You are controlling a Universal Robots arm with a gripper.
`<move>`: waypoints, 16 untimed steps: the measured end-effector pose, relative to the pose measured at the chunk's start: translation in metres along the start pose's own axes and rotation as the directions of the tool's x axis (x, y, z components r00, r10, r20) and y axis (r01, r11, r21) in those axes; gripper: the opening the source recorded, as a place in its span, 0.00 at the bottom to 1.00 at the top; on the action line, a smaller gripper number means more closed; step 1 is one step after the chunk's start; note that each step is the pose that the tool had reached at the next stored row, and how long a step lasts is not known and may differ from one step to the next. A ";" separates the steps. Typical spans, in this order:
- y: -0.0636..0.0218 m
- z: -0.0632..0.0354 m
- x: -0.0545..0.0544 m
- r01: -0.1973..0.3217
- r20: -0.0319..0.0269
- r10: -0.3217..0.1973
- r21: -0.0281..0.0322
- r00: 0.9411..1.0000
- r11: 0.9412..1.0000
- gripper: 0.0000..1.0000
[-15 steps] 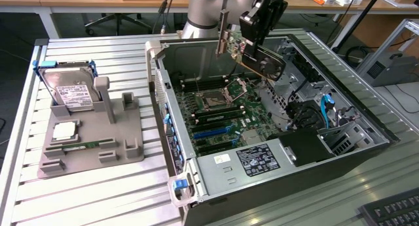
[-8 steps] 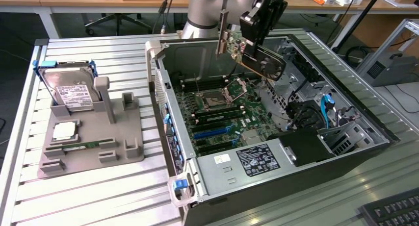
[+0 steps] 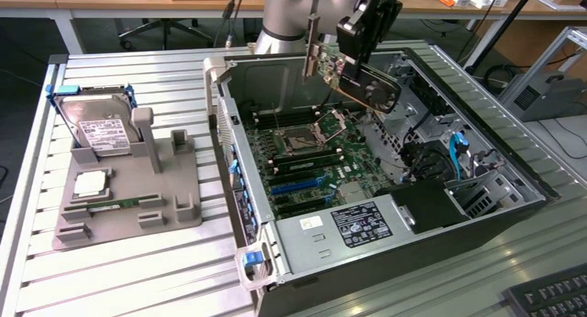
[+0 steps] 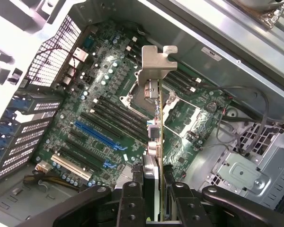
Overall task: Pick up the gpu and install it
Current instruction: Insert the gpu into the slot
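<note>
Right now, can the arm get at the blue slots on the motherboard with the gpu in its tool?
Probably yes. The tool holds the gpu above the open case; no cable or part shows between it and the blue slots.

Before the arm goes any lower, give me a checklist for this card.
1. gpu gripped in the claw: ok.
2. gpu hanging inside the open computer case, above the motherboard: ok.
3. Blue slots empty: ok.
4. gpu edge lined up with a slot: cannot tell.
5. Hard drive parked on the grey holder, outside the case: ok.
</note>
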State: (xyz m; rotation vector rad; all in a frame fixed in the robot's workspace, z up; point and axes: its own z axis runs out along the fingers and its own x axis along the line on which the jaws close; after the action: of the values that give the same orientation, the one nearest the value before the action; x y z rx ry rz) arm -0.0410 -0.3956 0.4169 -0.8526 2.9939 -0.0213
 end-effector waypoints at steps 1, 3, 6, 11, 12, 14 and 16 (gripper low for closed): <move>0.0000 0.0000 0.000 0.002 0.000 -0.002 0.001 1.000 1.000 0.27; 0.0000 0.0000 0.000 0.008 -0.001 -0.008 0.002 1.000 1.000 0.27; 0.0000 0.0000 0.000 0.021 -0.002 -0.021 0.003 1.000 1.000 0.27; 0.0000 0.0000 0.000 0.033 -0.002 -0.033 0.004 0.999 0.999 0.27; 0.0000 0.0000 0.000 0.036 -0.002 -0.036 0.004 0.999 0.999 0.27; 0.0000 0.0000 0.000 0.041 -0.002 -0.041 0.004 0.999 0.999 0.27; 0.0000 0.0000 0.000 0.048 -0.002 -0.048 0.004 0.999 0.999 0.27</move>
State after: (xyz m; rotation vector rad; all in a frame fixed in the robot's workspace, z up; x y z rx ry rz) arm -0.0409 -0.3956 0.4169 -0.9238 2.9739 -0.0288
